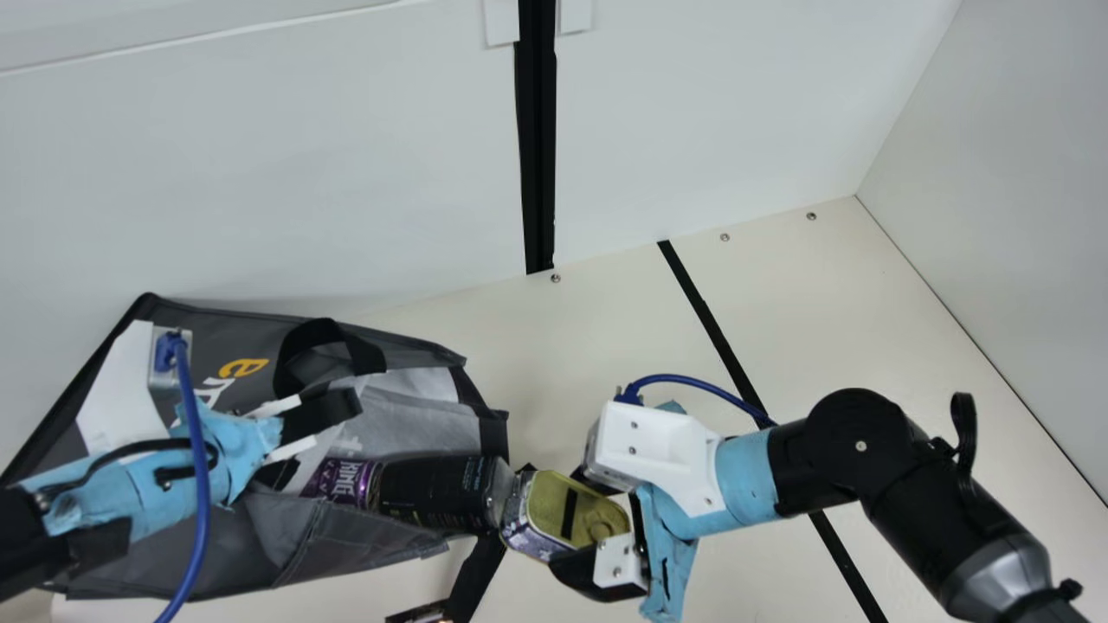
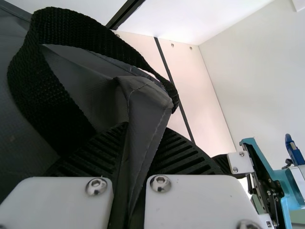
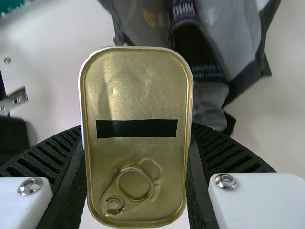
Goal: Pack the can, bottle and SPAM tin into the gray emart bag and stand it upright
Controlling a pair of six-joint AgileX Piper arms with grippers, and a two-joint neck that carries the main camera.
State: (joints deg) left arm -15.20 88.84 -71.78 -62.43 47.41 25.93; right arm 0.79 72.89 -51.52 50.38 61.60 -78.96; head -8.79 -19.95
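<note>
My left gripper is over the gray bag, which lies on its side; in the left wrist view my left gripper is shut on a fold of gray bag fabric beside a black handle. My right gripper holds the SPAM tin outside the bag's mouth. In the right wrist view my right gripper has its fingers on both sides of the tin, whose gold pull-tab face shows. The black bottle lies partly in the mouth, its clear end by the tin; a purple can is deeper.
A black strap lies below the bag's mouth, near a small metal piece at the bottom edge. The white back wall stands close behind the bag; a side wall rises at the right.
</note>
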